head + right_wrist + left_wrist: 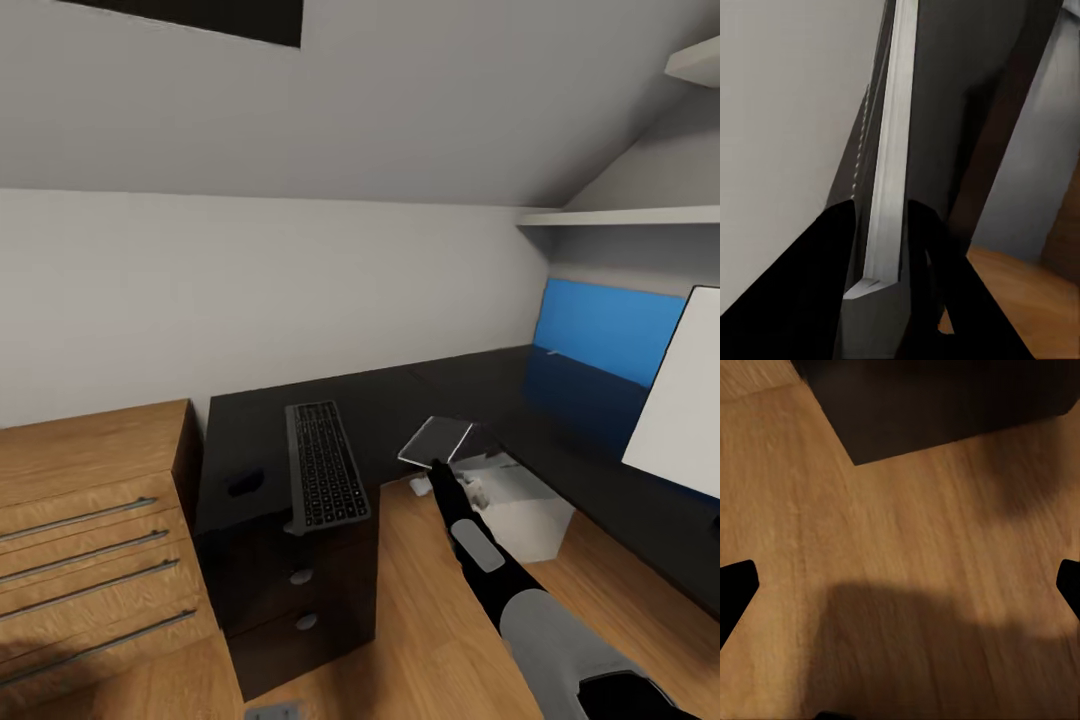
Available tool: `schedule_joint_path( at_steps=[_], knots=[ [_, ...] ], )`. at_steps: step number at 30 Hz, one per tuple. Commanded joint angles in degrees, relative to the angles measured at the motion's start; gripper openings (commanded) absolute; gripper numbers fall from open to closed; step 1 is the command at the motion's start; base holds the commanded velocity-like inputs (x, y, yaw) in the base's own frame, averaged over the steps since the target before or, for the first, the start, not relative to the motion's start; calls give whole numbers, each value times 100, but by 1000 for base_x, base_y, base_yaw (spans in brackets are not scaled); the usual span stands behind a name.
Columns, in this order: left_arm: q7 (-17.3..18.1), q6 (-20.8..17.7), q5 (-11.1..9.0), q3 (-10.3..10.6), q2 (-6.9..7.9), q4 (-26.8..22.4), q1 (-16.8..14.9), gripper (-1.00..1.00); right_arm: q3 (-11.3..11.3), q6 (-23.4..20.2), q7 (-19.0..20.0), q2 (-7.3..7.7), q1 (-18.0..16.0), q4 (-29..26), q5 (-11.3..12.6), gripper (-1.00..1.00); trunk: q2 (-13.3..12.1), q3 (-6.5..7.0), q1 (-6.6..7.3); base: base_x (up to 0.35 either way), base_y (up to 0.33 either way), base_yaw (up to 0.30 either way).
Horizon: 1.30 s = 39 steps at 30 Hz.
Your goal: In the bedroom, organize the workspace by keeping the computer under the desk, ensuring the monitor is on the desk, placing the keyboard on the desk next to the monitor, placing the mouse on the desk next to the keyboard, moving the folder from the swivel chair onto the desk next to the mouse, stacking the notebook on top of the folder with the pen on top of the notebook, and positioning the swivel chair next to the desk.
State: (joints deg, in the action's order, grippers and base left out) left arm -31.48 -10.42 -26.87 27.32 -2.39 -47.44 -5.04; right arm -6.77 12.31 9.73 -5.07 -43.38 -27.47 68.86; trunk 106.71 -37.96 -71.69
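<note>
The black L-shaped desk (420, 395) fills the middle of the head view. On its left part lie the keyboard (322, 463) and, left of it, a small black mouse (245, 484). The monitor (680, 390) shows its white back at the right. On the floor at the desk's inner corner stands the light grey computer (530, 510). My right gripper (437, 463) (881, 277) is shut on the edge of a thin grey notebook (437, 440) (891, 150), held tilted just above the desk's front edge. Over bare wooden floor, my left gripper (900, 592) is open.
A light wooden chest of drawers (90, 520) stands left of the desk. Black drawers with silver knobs (300, 577) sit under the keyboard end. A blue wall panel (600, 325) and white shelves (620, 215) are at the back right. Wooden floor (430, 620) lies under my arm.
</note>
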Motion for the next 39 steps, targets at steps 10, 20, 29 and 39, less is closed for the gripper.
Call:
schedule_joint_path(
  at_steps=[10, 20, 29, 39],
  knots=[
    [-43, 527, -20, 45, -25, 291, -5, 100, -18, -150, 635, 34, 71, 40, 71, -100, 3, -5, 1, 0, 0, 81],
    [-43, 547, -20, 39, -6, 279, -5, 100, -25, -249, 702, 17, 105, 58, 75, -100, 3, -5, 1, 0, 0, 1],
    [-43, 565, -20, 37, 1, 257, -5, 100, -3, -355, 695, 28, 110, 51, 79, -100, 3, -5, 1, 114, 0, 0],
    [-33, 567, -20, 37, 6, 184, -5, 100, 44, -911, 634, 58, 110, 65, 71, -100, 3, -5, 1, 122, 0, 0]
  ],
)
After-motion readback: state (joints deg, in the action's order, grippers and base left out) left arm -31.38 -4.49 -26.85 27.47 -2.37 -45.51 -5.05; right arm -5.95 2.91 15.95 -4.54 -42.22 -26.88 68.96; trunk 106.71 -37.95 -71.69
